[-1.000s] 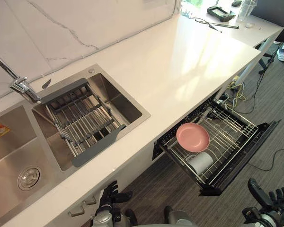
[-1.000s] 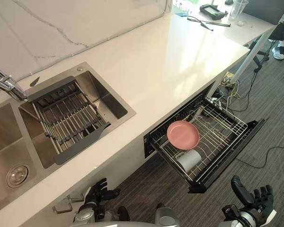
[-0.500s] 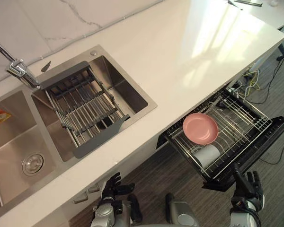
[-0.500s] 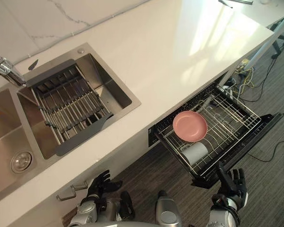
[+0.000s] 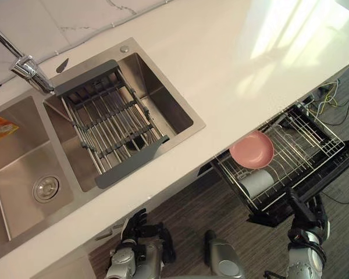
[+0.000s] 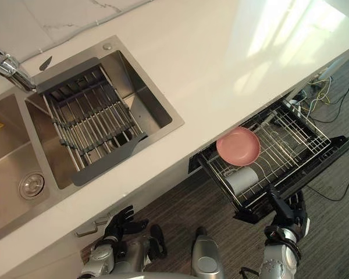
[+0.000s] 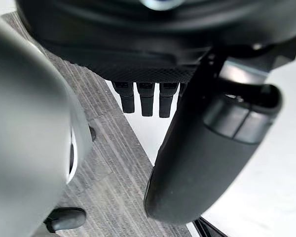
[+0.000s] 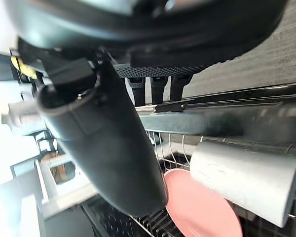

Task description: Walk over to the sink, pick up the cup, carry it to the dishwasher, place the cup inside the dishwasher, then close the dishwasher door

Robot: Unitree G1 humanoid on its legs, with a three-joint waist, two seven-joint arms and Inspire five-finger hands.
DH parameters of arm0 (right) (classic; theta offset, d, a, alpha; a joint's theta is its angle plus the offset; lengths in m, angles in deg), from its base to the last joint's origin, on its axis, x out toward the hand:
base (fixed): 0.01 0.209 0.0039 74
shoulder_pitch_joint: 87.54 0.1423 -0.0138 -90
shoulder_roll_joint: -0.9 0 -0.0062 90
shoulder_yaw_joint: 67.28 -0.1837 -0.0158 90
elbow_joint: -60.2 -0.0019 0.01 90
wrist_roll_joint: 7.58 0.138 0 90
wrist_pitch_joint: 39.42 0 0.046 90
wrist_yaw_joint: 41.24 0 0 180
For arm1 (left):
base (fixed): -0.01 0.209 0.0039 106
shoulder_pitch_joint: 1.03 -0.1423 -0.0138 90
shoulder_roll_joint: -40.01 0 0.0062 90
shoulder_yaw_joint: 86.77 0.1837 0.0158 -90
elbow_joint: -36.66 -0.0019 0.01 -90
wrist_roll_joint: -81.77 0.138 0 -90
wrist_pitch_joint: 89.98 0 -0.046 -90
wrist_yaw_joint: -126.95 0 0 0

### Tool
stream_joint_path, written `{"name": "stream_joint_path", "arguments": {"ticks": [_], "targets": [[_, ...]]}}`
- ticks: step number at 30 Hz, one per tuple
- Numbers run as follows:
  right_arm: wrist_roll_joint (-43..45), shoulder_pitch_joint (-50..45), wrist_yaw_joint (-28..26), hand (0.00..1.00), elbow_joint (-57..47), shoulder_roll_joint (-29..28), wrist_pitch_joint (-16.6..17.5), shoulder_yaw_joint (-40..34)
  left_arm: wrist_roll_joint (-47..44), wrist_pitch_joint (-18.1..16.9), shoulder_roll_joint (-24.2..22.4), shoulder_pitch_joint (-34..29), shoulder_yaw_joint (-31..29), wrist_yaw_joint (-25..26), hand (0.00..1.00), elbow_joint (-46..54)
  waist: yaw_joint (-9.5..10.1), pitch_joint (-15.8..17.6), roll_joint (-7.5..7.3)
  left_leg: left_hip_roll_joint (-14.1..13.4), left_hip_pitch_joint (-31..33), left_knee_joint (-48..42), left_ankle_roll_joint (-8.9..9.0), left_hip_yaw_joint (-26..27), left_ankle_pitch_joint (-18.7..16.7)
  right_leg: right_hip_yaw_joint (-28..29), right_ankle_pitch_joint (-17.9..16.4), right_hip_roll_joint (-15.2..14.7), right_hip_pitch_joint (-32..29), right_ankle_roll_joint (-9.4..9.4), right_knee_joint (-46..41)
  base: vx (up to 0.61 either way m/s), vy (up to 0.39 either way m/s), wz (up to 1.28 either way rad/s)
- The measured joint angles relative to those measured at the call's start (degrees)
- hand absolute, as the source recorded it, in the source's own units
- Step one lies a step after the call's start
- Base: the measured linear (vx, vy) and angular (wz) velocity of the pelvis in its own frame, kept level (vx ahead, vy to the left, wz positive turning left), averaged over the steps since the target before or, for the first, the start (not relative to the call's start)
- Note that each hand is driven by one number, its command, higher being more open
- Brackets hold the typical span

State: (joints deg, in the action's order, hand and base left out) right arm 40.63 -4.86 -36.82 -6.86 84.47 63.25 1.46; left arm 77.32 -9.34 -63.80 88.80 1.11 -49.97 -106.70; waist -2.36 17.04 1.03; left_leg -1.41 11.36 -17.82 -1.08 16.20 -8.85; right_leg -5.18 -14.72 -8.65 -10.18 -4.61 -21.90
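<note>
Cup: You find the cup [image 5: 257,182] lying on its side in the dishwasher's pulled-out rack [image 5: 305,136], at 6 o'clock from a pink plate [image 5: 252,149] and just beside it. No hand holds it.

Dishwasher: Your dishwasher [image 5: 328,171] stands open below the counter [image 5: 238,52], at about 4 o'clock from the sink [image 5: 166,102]. Its dark front edge faces the floor side.

Right hand: Your right hand [image 5: 307,218] sits at about 4 o'clock from the cup, right at the open drawer's front edge. Its fingers [image 8: 158,86] are straight and loosely spread, holding nothing. In the wrist view their tips reach the dark rim, with the cup and plate just past it. You cannot tell whether they touch the rim.

Left hand: Your left hand [image 5: 135,228] hangs low in front of the cabinet, at 6 o'clock from the sink and well apart from the dishwasher. Its fingers [image 7: 147,98] are relaxed and empty over the striped floor.

Sink: You look down on two steel basins. A grey drying rack [image 5: 107,125] spans the basin nearer the dishwasher. The tap [image 5: 26,67] stands at 11 o'clock from that rack.
</note>
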Motion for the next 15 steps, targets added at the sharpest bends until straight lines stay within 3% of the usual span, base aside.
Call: {"name": "stream_joint_path", "arguments": {"ticks": [2, 9, 15], "targets": [[-0.06, 2.04, -0.36, 0.90, 1.11, 1.35, 0.09, 2.44, 0.03, -0.53, 0.40, 0.01, 0.08, -0.24, 0.90, -0.68, 0.00, 0.08, 0.13, 0.17, 0.41, 0.64, 0.02, -1.36, 0.93, -0.84, 0.66, 0.09, -0.01, 0.17, 0.57, -0.10, -0.013, 0.23], [-0.15, 10.58, -2.65, 0.90, 1.38, 4.85, -0.32, 11.32, -0.02, -0.87, 1.69, 0.00, 0.21, -0.51, 0.90, -2.64, 0.50, 2.06, 2.81, 1.06, 2.24, 5.03, -0.19, -5.58, 6.11, -4.21, 4.64, 0.50, -0.24, 0.69, 4.75, -0.11, 0.009, 0.23], [-0.62, 17.53, -3.52, 0.90, 2.85, 6.37, -0.86, 15.32, 0.02, -1.16, 2.16, 0.29, 0.25, -0.60, 0.90, -1.65, 1.77, 3.40, 3.28, 1.91, 3.78, 7.47, -0.35, -8.53, 9.19, -7.04, 5.48, 0.11, -1.24, 1.01, 5.07, -0.07, 0.004, 0.28]]}}
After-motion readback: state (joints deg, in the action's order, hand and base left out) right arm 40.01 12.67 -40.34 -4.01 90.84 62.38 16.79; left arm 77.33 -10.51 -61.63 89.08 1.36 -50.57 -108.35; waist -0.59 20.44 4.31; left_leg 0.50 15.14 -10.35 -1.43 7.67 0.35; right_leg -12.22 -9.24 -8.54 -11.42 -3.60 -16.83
